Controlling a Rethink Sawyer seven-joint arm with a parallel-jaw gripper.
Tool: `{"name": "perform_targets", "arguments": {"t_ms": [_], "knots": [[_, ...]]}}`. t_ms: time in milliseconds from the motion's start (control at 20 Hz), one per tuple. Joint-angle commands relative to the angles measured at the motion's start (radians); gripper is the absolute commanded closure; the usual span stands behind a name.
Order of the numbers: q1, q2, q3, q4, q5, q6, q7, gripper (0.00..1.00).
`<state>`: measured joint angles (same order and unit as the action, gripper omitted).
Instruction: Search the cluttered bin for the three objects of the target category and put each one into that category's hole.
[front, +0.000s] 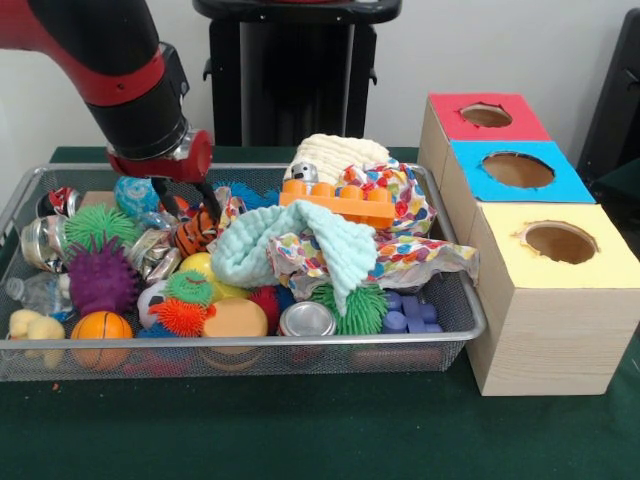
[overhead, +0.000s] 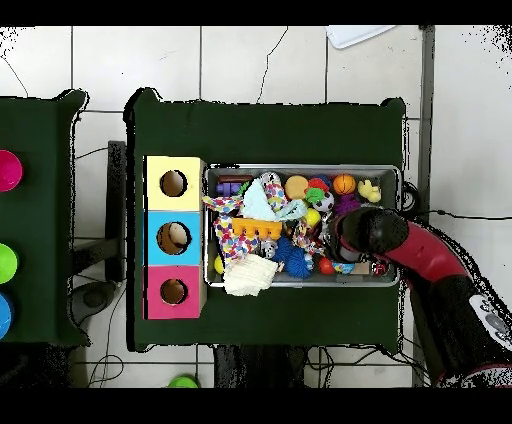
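Reaching hand: the hand (front: 185, 195) hangs low over the left part of the wire bin (front: 455, 290), under the red and black arm (front: 120, 60); its two dark fingers (front: 207, 198) are spread almost fully and not clamped on anything.
Tiger toy: the striped plush tiger (front: 198, 228) lies right below the fingers, one finger just at its top edge (whether they touch I cannot tell).
Yellow toy: the pale yellow plush (front: 33, 326) sits in the front left corner of the bin, well apart from the hand.
Neighbours: a purple spiky ball (front: 100, 278) and a green spiky ball (front: 95, 222) lie left of the tiger; a mint cloth (front: 290, 250) and an orange building block (front: 338, 203) lie to its right.
Red hole: the red-surround hole (front: 486, 115) tops the far end of the wooden box (front: 545, 330), behind the blue and yellow ones, across the bin from the hand.
Desk: a green desk (front: 300, 430) carries bin and box side by side.
Overhead: the arm covers the hand.
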<state>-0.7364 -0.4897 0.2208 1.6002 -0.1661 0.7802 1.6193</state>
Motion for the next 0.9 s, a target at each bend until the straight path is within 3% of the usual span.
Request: {"name": "perform_targets", "arguments": {"t_ms": [50,900], "knots": [[0.013,0.036,-0.007,0.070,0.014,-0.091,0.144,0.00],[-0.009,0.104,-0.015,-0.002,-0.005,-0.122,0.089,0.00]]}}
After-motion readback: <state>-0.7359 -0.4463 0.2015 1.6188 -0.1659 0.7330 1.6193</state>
